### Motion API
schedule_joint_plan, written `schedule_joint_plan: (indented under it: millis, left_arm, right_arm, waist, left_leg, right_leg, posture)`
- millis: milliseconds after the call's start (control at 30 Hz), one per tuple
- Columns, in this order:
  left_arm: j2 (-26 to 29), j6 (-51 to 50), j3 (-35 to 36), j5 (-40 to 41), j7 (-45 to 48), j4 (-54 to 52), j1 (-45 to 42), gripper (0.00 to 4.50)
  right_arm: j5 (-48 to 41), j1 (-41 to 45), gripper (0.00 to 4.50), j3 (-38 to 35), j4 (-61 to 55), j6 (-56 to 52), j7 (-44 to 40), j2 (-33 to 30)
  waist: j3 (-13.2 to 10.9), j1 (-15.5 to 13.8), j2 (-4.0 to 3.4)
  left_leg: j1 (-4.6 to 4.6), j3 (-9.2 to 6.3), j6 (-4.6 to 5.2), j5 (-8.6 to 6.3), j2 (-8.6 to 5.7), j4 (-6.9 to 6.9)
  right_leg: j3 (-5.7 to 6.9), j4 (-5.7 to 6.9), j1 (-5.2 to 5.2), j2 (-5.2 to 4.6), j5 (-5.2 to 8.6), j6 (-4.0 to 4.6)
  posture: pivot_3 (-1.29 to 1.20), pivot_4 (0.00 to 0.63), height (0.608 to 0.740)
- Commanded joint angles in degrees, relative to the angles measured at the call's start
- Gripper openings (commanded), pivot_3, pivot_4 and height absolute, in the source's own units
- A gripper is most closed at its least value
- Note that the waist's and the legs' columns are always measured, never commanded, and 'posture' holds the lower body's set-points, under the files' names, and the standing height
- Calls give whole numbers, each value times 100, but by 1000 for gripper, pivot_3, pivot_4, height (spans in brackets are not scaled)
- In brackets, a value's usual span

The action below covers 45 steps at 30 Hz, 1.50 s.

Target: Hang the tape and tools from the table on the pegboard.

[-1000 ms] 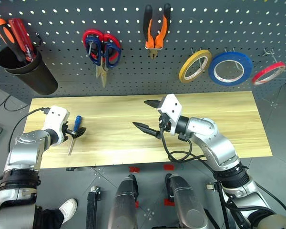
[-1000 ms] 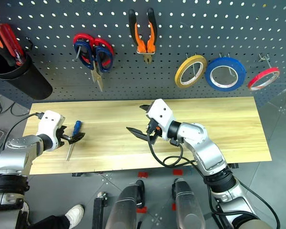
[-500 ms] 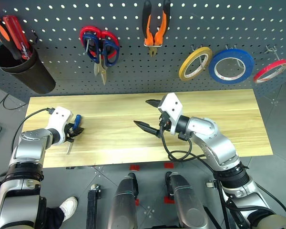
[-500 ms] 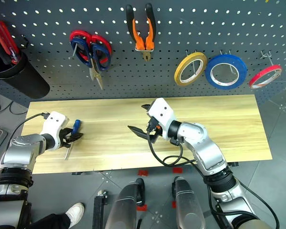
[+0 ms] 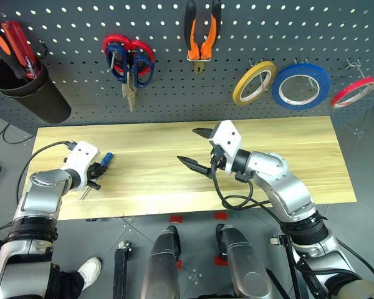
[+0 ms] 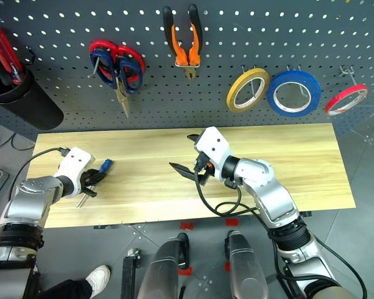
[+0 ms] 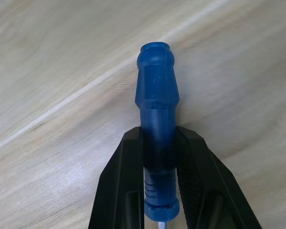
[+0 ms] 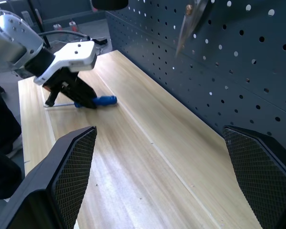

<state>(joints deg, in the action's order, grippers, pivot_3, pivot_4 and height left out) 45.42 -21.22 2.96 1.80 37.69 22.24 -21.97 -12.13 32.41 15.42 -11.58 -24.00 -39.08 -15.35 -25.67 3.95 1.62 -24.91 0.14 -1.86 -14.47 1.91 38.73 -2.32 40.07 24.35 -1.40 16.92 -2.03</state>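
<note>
1. Progress: we judge the task nearly complete. On the pegboard (image 5: 62, 81), the pliers (image 5: 201, 34) hang at upper centre, the dark-handled scissors (image 5: 132, 68) hang at upper left beside a red-handled pair (image 5: 115, 45), and the blue tape (image 5: 301, 86) hangs at upper right between a yellow roll (image 5: 254, 83) and a red roll (image 5: 352, 91).
2. Remaining item: we count one tool off the board, the blue screwdriver (image 7: 156, 138). It lies at the lower left of the head views, on the table (image 5: 299, 143) near its left end.
3. Left gripper (image 5: 100, 171): we see its two fingers (image 7: 126, 181) clenched on the handle, one on each side, with the butt end projecting past the tips. We cannot tell whether the shaft is off the wood.
4. Right gripper (image 5: 196, 149): we see it spread wide with nothing between the fingers, hovering over the table at frame centre.
5. Storage: a black cup (image 5: 28, 87) at the far upper left holds an orange and a red screwdriver. We judge this the likely destination.
6. Outstanding: lift the screwdriver, carry it to the board, place it.
</note>
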Motion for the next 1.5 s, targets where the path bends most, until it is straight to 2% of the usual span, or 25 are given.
schedule_joint_plan:
  millis: [33,267,533,667,867,1033,1167,1333,1500]
  left_arm:
    - [-61,-316,80,-96,-281,-1399,529,588]
    - [-507,-1233,355,-85,-988,-3315,1017,588]
    - [-940,-2305,520,-557,-1982,-5598,1300,588]
    - [-1099,-2878,505,-1082,-2588,-6459,976,588]
    - [-1234,-3189,445,-1679,-3101,-7031,546,588]
    - [-1145,-2875,563,-1983,-3293,-6964,98,588]
    - [-753,-2115,944,-1955,-3352,-5984,-727,588]
    - [-500,-1173,1087,-1811,-3311,-4839,-1274,588]
    - [-696,-518,978,-1835,-3616,-3886,-1770,588]
  right_arm:
    - [-557,-247,4500,-366,-533,109,-343,-102]
    - [-1308,-610,4500,-770,-975,-29,-764,-388]
    - [-1818,-601,4500,-1259,-1330,-71,-108,-40]
    - [-2000,-525,4500,-1403,-1427,-74,271,193]
    - [-2078,-299,4500,-1460,-1444,2,582,392]
    - [-2071,-94,4500,-1468,-1434,84,788,513]
    - [-2095,209,4500,-1476,-1259,104,944,694]
    - [-2048,446,4500,-1496,-960,187,946,812]
    - [-1930,479,4500,-1478,-766,343,941,825]
  waist:
    - [3,1,4]
    - [42,-6,27]
    - [191,41,46]
    - [314,50,56]
    - [545,28,79]
    - [682,-9,94]
    - [746,-64,100]
    - [841,-78,98]
    - [861,-102,102]
  left_leg:
    - [-4,-2,-2,1,0,-1]
    - [-11,-17,1,-2,-6,1]
    - [-25,-18,-13,4,-6,-3]
    - [-25,-23,-14,5,-9,-1]
    - [-32,-23,-15,5,-16,-2]
    - [-33,-27,-16,5,-15,-1]
    - [-32,-26,-15,5,-16,3]
    - [-32,-23,-15,4,-18,-1]
    - [-32,-22,-15,4,-19,6]
  right_leg:
    - [1,-5,0,-1,0,0]
    - [4,-8,-7,-6,-2,-1]
    - [15,-16,1,-4,-2,-2]
    - [16,-12,1,-5,-2,-2]
    - [16,-18,1,-4,-2,-2]
    - [18,-16,2,-2,-2,-2]
    - [17,-12,2,-1,-2,-1]
    - [19,-17,2,-3,-2,-1]
    - [18,-12,2,-4,-2,-1]
  posture:
    - [-149,425,740]
    - [-150,361,740]
    - [-124,299,740]
    - [-107,266,740]
    - [-90,228,740]
    - [-77,212,740]
    - [-75,205,740]
    - [-77,202,740]
    - [-91,203,740]
